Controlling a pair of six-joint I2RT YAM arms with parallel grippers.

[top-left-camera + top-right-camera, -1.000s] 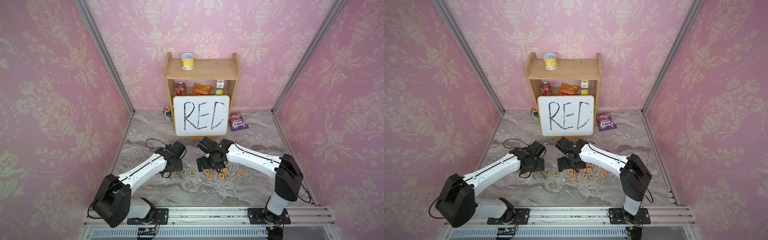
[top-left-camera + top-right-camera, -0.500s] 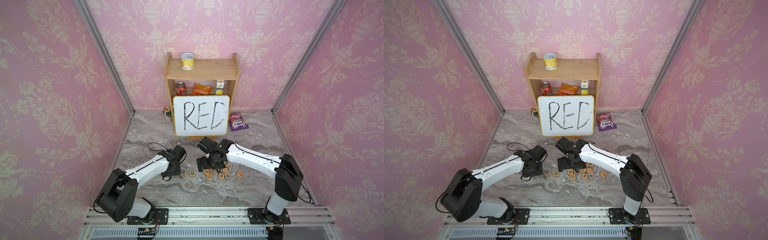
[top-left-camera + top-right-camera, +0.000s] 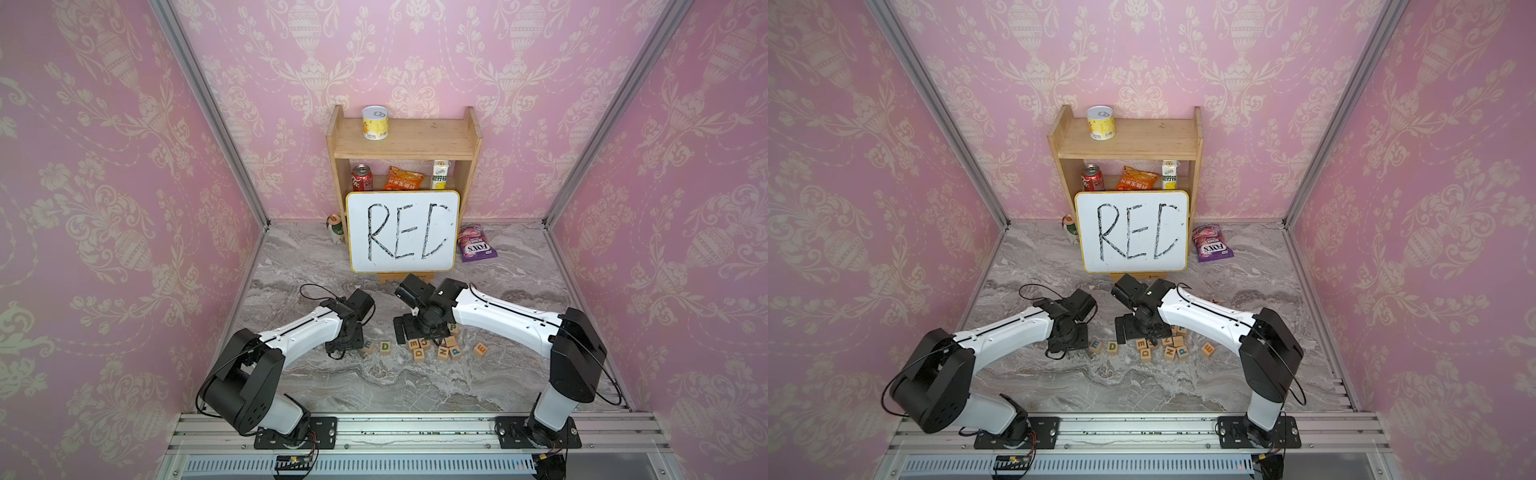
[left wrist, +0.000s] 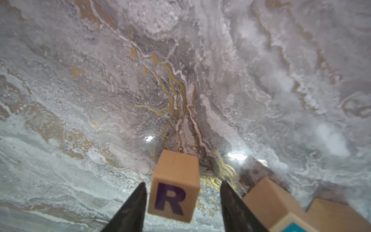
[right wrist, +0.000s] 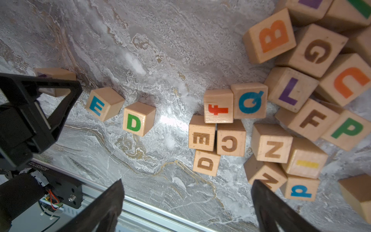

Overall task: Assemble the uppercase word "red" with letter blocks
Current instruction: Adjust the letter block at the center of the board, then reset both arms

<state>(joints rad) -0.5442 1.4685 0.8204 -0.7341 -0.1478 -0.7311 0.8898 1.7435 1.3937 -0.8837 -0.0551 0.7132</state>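
Note:
Pale wooden letter blocks lie on the marble table. The purple R block (image 4: 174, 188) rests on the table between the fingers of my left gripper (image 4: 182, 182), which is open, with a gap on each side of the block. In the right wrist view the R block (image 5: 57, 73) is half hidden behind that gripper. Beside it stand the blue-green E block (image 5: 102, 104) and the green D block (image 5: 138, 118), in a rough row, also seen in both top views as E (image 3: 368, 345) and D (image 3: 1112, 347). My right gripper (image 5: 187, 181) hangs open and empty above the loose pile.
A pile of other letter blocks (image 3: 436, 347) lies right of the row, under the right arm, with an orange E block (image 3: 480, 350) further right. The whiteboard reading RED (image 3: 403, 230) leans on a wooden shelf (image 3: 405, 139) at the back, with a purple bag (image 3: 476, 245) beside it.
My left gripper moved down toward the table, just left of the E block. The right arm has not moved.

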